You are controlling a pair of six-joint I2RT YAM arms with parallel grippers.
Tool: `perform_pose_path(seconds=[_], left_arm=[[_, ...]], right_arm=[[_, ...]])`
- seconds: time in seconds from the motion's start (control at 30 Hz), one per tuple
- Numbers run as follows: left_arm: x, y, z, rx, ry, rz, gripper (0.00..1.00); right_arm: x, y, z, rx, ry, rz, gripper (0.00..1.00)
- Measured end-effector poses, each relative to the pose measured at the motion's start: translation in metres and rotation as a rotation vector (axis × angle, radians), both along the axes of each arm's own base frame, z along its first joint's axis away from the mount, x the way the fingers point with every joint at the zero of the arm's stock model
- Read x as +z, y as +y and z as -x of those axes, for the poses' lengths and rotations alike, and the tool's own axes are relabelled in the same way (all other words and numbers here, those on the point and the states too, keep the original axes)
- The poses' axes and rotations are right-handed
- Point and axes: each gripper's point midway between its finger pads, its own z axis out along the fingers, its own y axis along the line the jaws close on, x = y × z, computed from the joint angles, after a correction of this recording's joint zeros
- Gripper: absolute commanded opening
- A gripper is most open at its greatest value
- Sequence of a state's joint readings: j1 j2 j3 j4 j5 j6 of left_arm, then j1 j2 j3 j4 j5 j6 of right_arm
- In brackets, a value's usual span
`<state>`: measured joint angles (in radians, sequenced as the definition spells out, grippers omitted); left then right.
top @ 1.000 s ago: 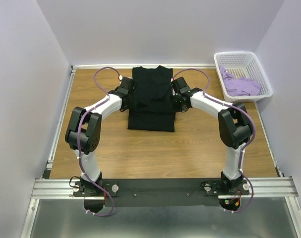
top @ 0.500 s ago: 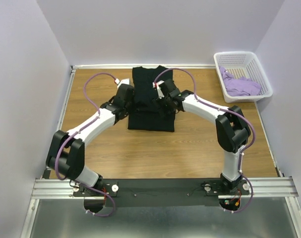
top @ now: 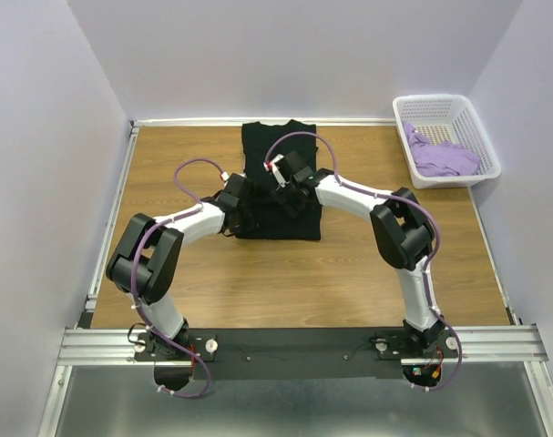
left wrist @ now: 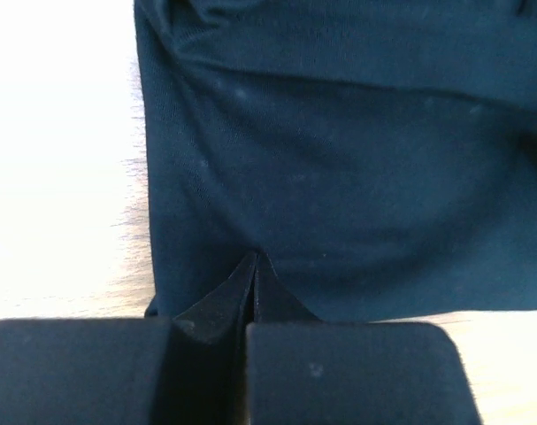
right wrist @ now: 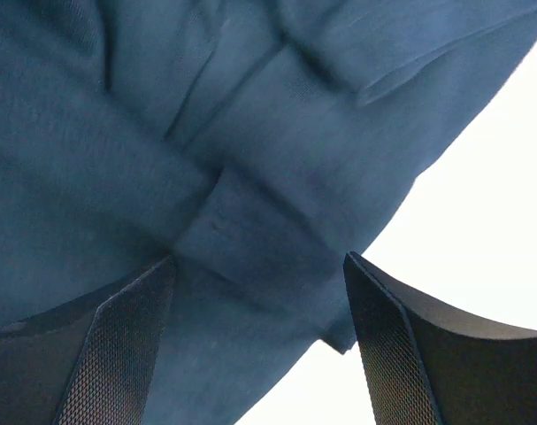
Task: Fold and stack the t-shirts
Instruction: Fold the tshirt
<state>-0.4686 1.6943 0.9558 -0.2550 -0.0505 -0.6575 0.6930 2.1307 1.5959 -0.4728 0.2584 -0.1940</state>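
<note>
you were in the middle of folding the black shirt (top: pixel 278 182), which lay as a narrow, partly folded rectangle at the far centre of the table (top: pixel 258 273). the left gripper (left wrist: pixel 249 332) was closed tight on a small peak of cloth at the shirt's near edge, close to its left corner, so that side looked ready to lift. the right gripper (right wrist: pixel 259 354) stood wide open just over rumpled folds of the same shirt, beside its edge, and it held nothing. by my reading, the next move called for you to bring the right fingers down onto the matching edge and shut them there, then raise both sides together and carry the near edge over toward the collar. a lift by the left alone would probably drag the fold askew. the top view hid both sets of fingers under the wrists, so only the 2 wrist views showed which one had cloth and which did not. the top view alone showed the purple shirt (top: pixel 445 159), bunched in the basket (top: pixel 445 102) at the far right, well apart from the black one and not yet folded, so most of the task looked to be left.
</note>
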Motion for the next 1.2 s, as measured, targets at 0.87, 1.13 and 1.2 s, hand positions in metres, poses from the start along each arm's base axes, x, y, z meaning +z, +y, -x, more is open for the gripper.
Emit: perform_pose_path(seconds=[0.87,1.13,1.2], left_arm=[[0.024,-0.006,0.052,-0.082,0.006,0.122,0.08],[0.055,-0.010,0.017,-0.050,-0.081,0.161,0.08],[0.047,-0.015,0.003,-0.050,-0.067,0.147,0.08]], right_arm=[[0.089,-0.035,-0.064,-0.261,-0.124,-0.383,0.79],[0.090,-0.010,-0.003,-0.214,0.058,-0.615,0.78],[0.075,-0.009,0.009,-0.221,0.115,-0.622,0.78]])
